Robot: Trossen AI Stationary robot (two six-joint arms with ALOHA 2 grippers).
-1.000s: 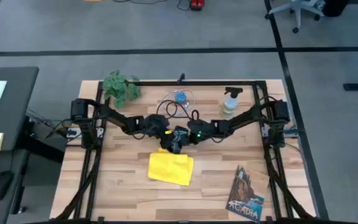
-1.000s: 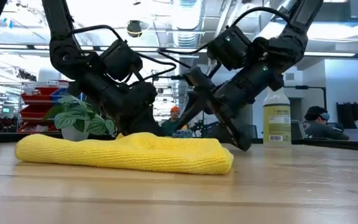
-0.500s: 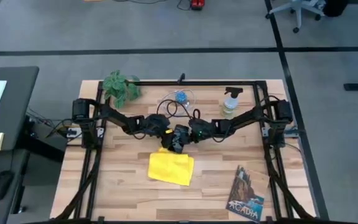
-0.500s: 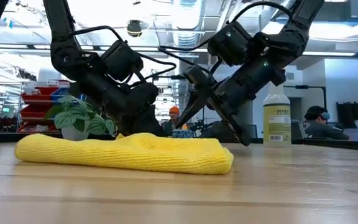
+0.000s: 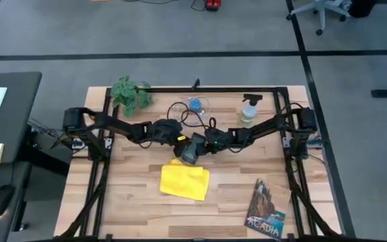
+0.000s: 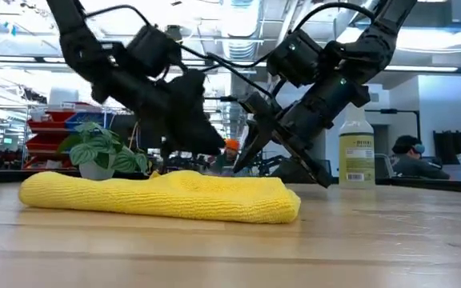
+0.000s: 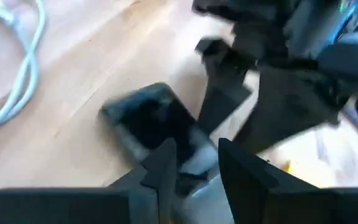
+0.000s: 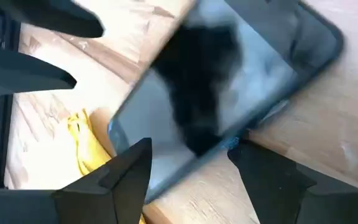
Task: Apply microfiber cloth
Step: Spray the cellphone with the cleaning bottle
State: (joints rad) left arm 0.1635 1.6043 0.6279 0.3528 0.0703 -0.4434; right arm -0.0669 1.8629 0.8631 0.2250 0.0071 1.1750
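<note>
Wooden planks make up the tabletop (image 5: 133,202), which stands on a grey floor with a dark desk off to one side. Lying flat on it toward the front, the cloth (image 5: 185,181) is bright yellow, folded and rumpled, and nothing grips it; in the low view it spreads wide across the boards (image 6: 162,196). Just behind the cloth's far edge, both arms meet over a black phone (image 5: 189,149). From the right, the right gripper (image 5: 197,144) has its jaws spread to either side of the phone's end, as its wrist view shows (image 8: 185,168), with the glossy screen (image 8: 229,93) tilted between them; whether they press on it I cannot tell. From the left, the left gripper (image 5: 179,140) reaches toward the same spot, and its wrist view shows its jaws (image 7: 194,165) parted with a narrow gap, the phone (image 7: 151,124) lying just ahead of them and the other arm's dark fingers close beyond. A leafy plant (image 5: 130,94) sits at the back left corner, a coiled cable (image 5: 190,111) near the back middle, a spray bottle (image 5: 248,111) toward the back right, and a book (image 5: 266,210) near the front right, well apart from the cloth. In the low view, people sit in the room beyond the table.
</note>
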